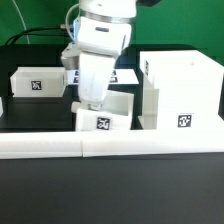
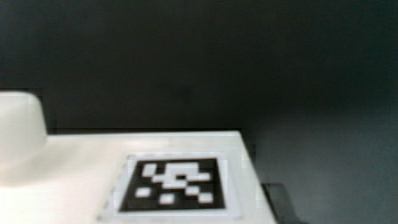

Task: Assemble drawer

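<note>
We're holding the gripper (image 1: 87, 104) right at the small tray (image 1: 106, 120), nine o'clock of the housing (image 1: 180, 88), the claw nearly closed, most likely on the tray's wall, and judging the tray light, stiff, slick plastic, best pinched across a thin wall.

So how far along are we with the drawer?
Nothing looks joined yet: the housing stands alone on the exterior view's right, with both trays outside it. In hand: the gripper is down at the middle tray, whose tag fills the wrist view; most likely it grips the tray's wall. Left: that tray and the other tray both have to go into the housing.
</note>
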You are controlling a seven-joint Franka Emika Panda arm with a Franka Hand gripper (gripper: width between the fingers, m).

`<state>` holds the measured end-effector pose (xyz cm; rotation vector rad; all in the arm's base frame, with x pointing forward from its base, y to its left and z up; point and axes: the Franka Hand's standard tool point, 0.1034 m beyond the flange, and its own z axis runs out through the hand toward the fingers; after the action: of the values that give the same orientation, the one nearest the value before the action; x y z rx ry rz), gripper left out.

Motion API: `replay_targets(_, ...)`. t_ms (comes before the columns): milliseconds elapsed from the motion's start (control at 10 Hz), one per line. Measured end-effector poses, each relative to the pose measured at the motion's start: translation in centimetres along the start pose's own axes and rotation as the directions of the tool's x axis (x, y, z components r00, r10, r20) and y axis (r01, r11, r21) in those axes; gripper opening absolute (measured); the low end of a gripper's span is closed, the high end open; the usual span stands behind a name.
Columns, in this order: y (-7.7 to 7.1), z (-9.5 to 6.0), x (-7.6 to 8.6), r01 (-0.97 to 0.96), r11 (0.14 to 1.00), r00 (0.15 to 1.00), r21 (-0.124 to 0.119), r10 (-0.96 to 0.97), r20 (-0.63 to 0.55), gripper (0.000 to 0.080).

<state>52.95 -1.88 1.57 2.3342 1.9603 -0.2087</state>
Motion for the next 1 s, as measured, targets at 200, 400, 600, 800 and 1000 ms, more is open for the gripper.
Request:
replay_targets(200, 0.1, 0.0, 0.0, 0.005, 1.0, 1.0, -0.005, -0.005, 0.003, 0.0042)
replay_targets(400, 0.2, 0.1, -0.8, 0.01, 1.0, 1.0, -0.003, -0.01, 0.002, 0.0042)
replay_targets(600, 0.6, 0.3, -2.4, 0.063, 0.998, 0.997, -0.007, -0.063, -0.032, 0.0042)
replay_targets(800, 0.8, 0.7, -4.4, 0.065, 0.998, 0.994, 0.001, -0.065, -0.082, 0.0042)
replay_targets(1000, 0.7, 0.8, -4.4, 0.043, 0.999, 0.994, 0.019, -0.041, -0.101, 0.0042)
